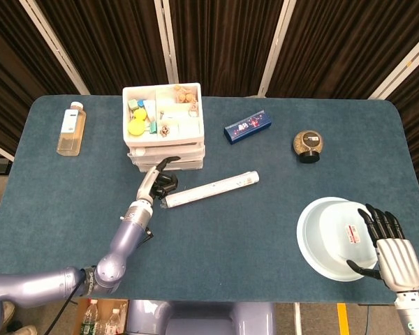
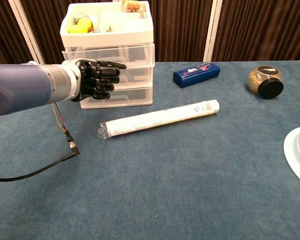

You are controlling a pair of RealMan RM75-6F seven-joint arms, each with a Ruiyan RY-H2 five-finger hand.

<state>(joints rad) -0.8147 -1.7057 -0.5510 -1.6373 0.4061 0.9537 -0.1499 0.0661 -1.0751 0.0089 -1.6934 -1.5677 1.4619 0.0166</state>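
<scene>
My left hand [image 2: 97, 80] is at the front of the white drawer unit [image 2: 110, 55], upper left of the chest view, fingers curled at the top drawer, holding nothing I can see. Step in hand, I judge: getting purchase on a drawer front. Next calls for hooking its lip squarely. My right hand [image 1: 391, 251], fingers spread, rests by the white bowl [image 1: 321, 230], lower right.

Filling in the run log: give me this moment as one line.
left hand: fingers curled, holds nothing, in front of drawer unit | right hand: open, beside bowl | tube: lying on table
</scene>
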